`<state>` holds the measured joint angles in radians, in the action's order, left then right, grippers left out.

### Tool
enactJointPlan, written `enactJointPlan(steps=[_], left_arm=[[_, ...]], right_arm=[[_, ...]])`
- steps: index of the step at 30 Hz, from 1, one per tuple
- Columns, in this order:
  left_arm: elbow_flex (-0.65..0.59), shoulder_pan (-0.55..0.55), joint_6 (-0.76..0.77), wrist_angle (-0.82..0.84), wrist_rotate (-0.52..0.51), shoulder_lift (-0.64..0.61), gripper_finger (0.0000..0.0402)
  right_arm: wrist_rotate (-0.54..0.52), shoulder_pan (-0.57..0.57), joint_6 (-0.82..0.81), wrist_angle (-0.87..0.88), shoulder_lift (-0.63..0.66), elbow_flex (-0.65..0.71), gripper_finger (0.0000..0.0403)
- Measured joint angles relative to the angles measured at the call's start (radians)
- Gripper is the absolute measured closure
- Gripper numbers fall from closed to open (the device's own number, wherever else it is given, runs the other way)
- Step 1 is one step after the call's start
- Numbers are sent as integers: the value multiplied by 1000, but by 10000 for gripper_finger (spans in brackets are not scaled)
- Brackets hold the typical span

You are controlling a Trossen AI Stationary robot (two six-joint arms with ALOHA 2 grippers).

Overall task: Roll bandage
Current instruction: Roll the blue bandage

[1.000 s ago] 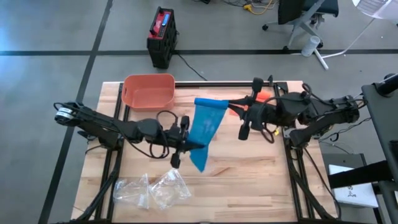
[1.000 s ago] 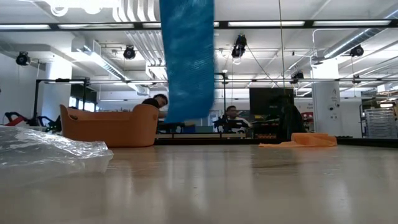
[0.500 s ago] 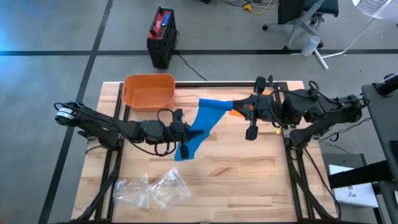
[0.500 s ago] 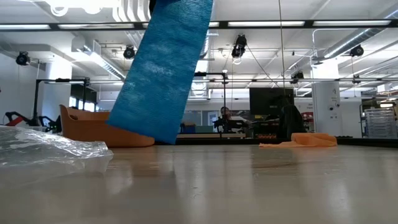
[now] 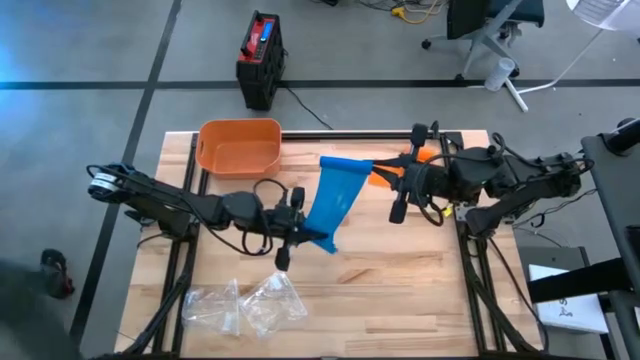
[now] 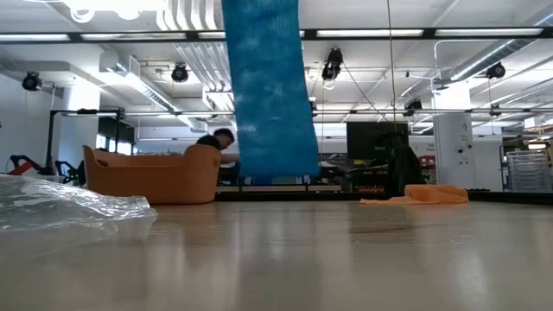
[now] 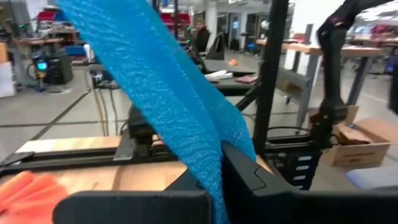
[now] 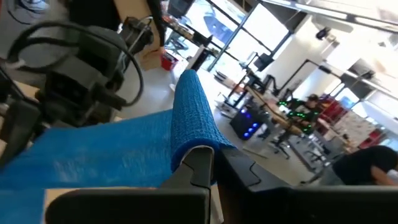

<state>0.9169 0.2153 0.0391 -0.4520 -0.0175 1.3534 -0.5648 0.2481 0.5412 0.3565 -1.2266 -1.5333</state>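
A blue bandage (image 5: 335,195) spans the air between my two grippers over the middle of the table. In the low view the bandage (image 6: 270,86) shows as a wide strip hanging clear of the tabletop. My left gripper (image 5: 303,232) is shut on its near, lower part. My right gripper (image 5: 385,180) is shut on its far, upper end. Each wrist view shows the bandage (image 7: 161,93) (image 8: 124,149) running away from that gripper's fingers. My left gripper pinches the bandage's near part (image 7: 214,158) between its two fingers, coming level from the table's left. The strip rises slanting from the fingers, and a short tail (image 5: 326,244) hangs past them, clear of the table. My right gripper pinches the bandage's far end (image 8: 193,134) between its two fingers, level from the table's right. The cloth is wound into a roll where the fingers hold it. From there it spreads flat toward the left gripper.
An orange basket (image 5: 238,145) stands at the table's far left. Clear plastic bags (image 5: 245,305) lie near the front left edge. An orange cloth-like thing (image 6: 423,194) lies at the far right. A black and red box (image 5: 260,60) sits on the floor beyond the table.
The bandage's lower part swung toward the table's left with my left gripper, then came back. It now hangs nearly straight down again in the low view. Both grippers stay shut on it.
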Motion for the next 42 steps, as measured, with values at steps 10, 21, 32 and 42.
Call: enactJointPlan(steps=[10, 21, 32, 42], left_arm=[[0, 0, 2, -146, 4, 17, 401], [0, 5, 32, -315, 61, 18, 401], [17, 5, 94, -385, 145, 18, 367], [83, -8, 145, -394, 163, 18, 305]], right_arm=[[-45, -1, 29, -38, -20, 0, 400], [-166, -5, 48, -33, -53, -1, 400], [-169, -18, -19, 26, -54, 16, 400], [-163, -26, -71, 88, -78, 62, 400]])
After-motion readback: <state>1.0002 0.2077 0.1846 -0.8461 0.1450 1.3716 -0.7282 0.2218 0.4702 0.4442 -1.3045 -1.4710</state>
